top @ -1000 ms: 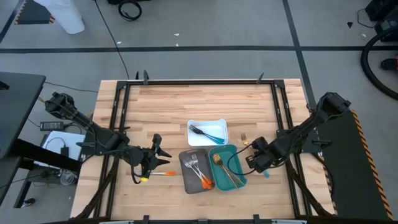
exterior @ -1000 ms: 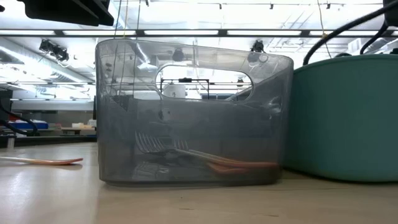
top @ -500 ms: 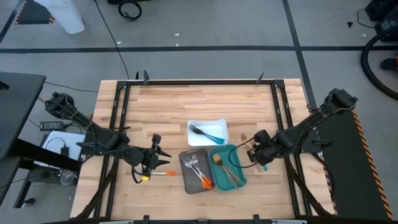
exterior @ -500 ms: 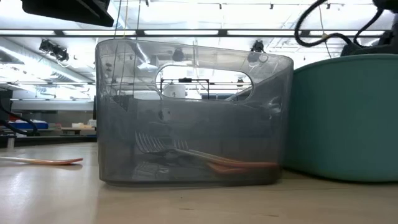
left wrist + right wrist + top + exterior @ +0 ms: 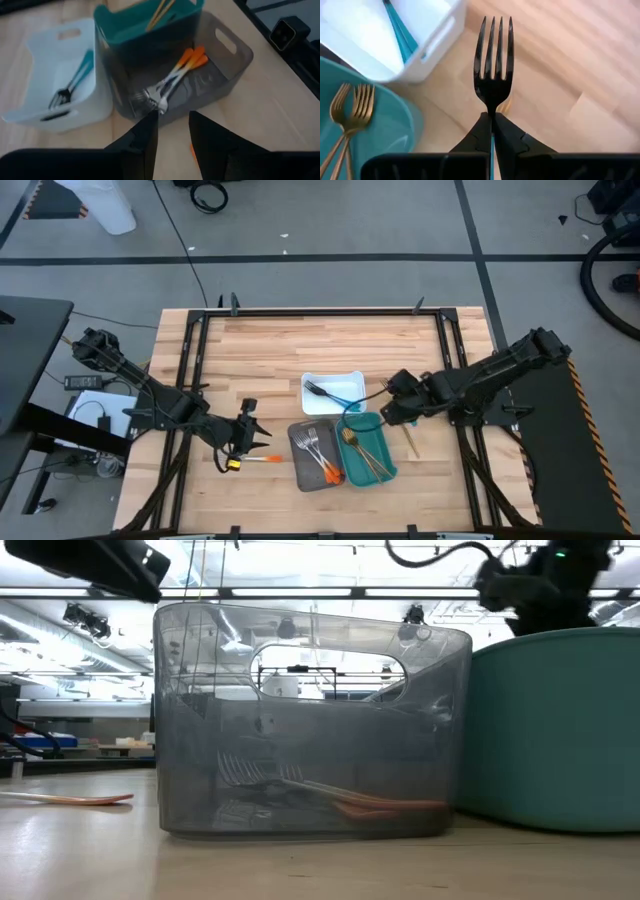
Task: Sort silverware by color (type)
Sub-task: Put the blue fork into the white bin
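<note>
Right gripper (image 5: 390,402) is up over the table just beside the white tray (image 5: 312,381), and its fingers are pinched tight on a black fork (image 5: 493,65) with a teal handle, tines pointing forward over the bare wood. That makes this a carry: the fork is in the air, with the white tray and the teal tray (image 5: 384,425) both close under the wrist view. Inside the white tray lies a teal-handled fork (image 5: 333,393), so by colour that looks like the home for this one. The teal tray holds the gold forks (image 5: 351,113), and the grey tray (image 5: 299,466) holds the orange-handled forks (image 5: 321,453).

Next move, as I read it: swing a little further so the fork hangs over the white tray's floor, lower, then let go; a tilt would help it land flat beside its twin and not hang on the rim.

Left gripper (image 5: 247,434) sits near the table's front-left with fingers apart, right by an orange-handled piece (image 5: 262,459) lying on the wood beside the grey tray, not yet picked up
</note>
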{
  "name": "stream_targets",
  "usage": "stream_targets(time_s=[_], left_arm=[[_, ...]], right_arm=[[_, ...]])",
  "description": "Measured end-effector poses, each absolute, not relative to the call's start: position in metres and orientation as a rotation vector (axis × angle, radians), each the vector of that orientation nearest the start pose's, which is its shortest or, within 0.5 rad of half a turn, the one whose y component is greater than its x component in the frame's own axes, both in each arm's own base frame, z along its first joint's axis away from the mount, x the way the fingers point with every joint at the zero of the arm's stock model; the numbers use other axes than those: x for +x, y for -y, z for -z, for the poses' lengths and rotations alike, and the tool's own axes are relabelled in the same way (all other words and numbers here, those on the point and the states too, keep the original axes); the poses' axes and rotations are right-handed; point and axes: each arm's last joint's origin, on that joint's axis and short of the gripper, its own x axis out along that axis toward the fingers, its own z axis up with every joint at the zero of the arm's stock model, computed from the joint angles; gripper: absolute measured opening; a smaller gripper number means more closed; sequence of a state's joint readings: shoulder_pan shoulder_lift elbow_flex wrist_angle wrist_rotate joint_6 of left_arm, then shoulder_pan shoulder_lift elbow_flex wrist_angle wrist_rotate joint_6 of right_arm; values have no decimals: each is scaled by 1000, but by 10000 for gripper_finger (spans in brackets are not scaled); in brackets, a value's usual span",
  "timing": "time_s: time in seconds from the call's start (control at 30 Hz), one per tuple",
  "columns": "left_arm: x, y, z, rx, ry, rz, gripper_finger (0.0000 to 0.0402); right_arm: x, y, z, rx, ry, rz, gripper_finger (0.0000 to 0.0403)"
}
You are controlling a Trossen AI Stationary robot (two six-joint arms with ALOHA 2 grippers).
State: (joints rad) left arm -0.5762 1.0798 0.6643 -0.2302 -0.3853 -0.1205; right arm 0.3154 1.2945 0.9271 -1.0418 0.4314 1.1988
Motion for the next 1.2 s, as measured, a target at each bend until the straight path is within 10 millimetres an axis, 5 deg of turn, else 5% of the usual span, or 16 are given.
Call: stream_targets(time_s=[0.47, 1.0, 1.2], left_arm=[[188, 117, -235, 52, -632, 318, 118], [188, 120, -238, 61, -592, 316, 118], [187, 120, -237, 63, -599, 310, 118]], right_arm=[[275, -35, -274, 161, -965, 743, 14], [331, -18, -265, -31, -843, 498, 17], [348, -16, -247, -43, -851, 445, 18]])
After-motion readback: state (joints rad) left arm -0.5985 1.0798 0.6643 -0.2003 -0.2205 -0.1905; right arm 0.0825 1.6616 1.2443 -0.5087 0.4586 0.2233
